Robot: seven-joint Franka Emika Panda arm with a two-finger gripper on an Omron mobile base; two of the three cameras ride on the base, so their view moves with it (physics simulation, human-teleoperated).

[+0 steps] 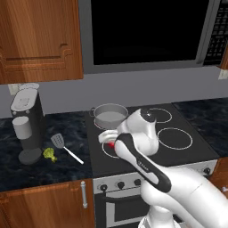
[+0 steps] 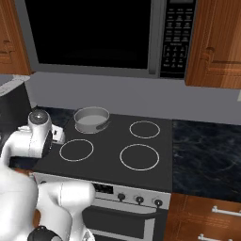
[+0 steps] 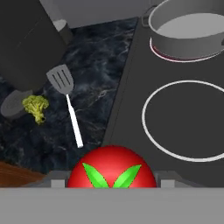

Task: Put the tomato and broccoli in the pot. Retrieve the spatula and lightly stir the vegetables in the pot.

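The red tomato point(image 3: 112, 168) with its green top sits between my fingertips, and my gripper point(image 3: 110, 181) is shut on it. In the left base view the gripper point(image 1: 108, 139) holds the tomato point(image 1: 110, 145) above the stove's front left ring. The grey pot point(image 1: 109, 115) point(image 3: 192, 35) point(image 2: 92, 120) stands empty on the back left ring, beyond the gripper point(image 2: 57, 135). The yellow-green broccoli point(image 1: 49, 154) point(image 3: 36, 106) lies on the dark counter left of the stove. Beside it lies the spatula point(image 1: 67, 149) point(image 3: 65, 96), blade away from me and white handle toward the counter's front.
A dark coffee machine point(image 1: 26, 124) point(image 3: 26, 43) stands on the counter just behind the broccoli. The black stovetop point(image 1: 173, 138) has bare rings to the right. A microwave point(image 2: 94, 33) and wooden cabinets point(image 1: 40, 40) hang above.
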